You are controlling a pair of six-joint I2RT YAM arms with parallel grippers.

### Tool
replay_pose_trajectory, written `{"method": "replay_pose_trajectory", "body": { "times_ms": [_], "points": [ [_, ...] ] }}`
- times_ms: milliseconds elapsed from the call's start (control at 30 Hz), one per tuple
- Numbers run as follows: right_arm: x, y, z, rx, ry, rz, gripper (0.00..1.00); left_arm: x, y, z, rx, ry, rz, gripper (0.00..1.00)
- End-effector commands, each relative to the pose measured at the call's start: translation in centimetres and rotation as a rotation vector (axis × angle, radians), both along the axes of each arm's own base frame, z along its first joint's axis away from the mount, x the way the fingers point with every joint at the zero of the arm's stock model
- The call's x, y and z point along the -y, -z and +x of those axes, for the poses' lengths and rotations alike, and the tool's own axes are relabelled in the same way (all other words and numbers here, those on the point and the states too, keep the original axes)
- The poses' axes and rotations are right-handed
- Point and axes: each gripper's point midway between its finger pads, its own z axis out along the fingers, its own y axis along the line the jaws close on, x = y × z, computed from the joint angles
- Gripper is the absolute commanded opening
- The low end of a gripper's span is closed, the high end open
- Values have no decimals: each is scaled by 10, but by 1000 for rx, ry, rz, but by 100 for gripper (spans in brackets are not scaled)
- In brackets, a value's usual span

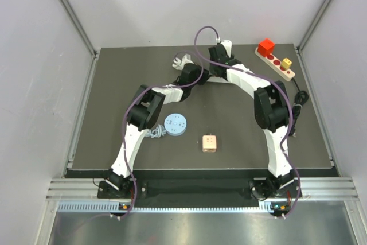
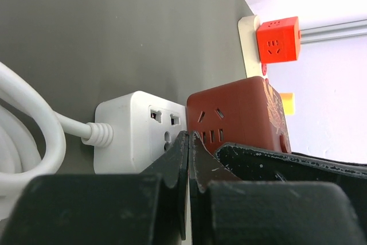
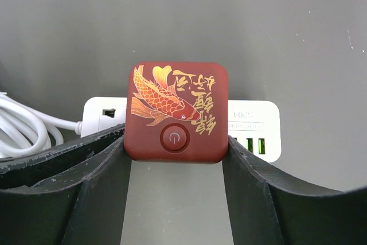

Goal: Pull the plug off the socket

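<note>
red plug (image 3: 176, 112): seated on the white power strip (image 3: 255, 123), mid-length. right gripper (image 3: 175, 144): clamped on the plug's two sides, spaced along the strip; pull-off likely runs straight away from its face. left gripper (image 2: 189, 139): pinched closed, empty, tips at the strip beside the plug.

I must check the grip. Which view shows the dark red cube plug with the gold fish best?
Right wrist view: the dark red cube plug shows its fish face between the right fingers. Left wrist view shows its socket side; top view hides it.
</note>
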Motion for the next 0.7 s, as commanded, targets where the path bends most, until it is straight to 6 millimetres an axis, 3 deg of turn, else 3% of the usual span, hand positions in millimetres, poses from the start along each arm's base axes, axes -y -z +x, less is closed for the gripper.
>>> {"method": "replay_pose_trajectory", "body": {
  "times_ms": [0, 133, 400, 600, 667],
  "points": [
    [-6, -155, 38, 419, 79, 202, 0, 0, 122, -80, -334, 135, 276, 0],
    [-6, -155, 41, 396, 95, 275, 0, 0, 123, -78, -350, 120, 281, 0],
    [39, -123, 39, 317, 178, 405, 0, 1, 124, -75, -362, 124, 274, 0],
    [39, -111, 27, 313, 149, 419, 0, 3, 125, -69, -369, 124, 309, 0],
    [27, -113, 24, 330, 68, 374, 0, 4, 125, -69, -371, 129, 313, 0]
  ]
}}
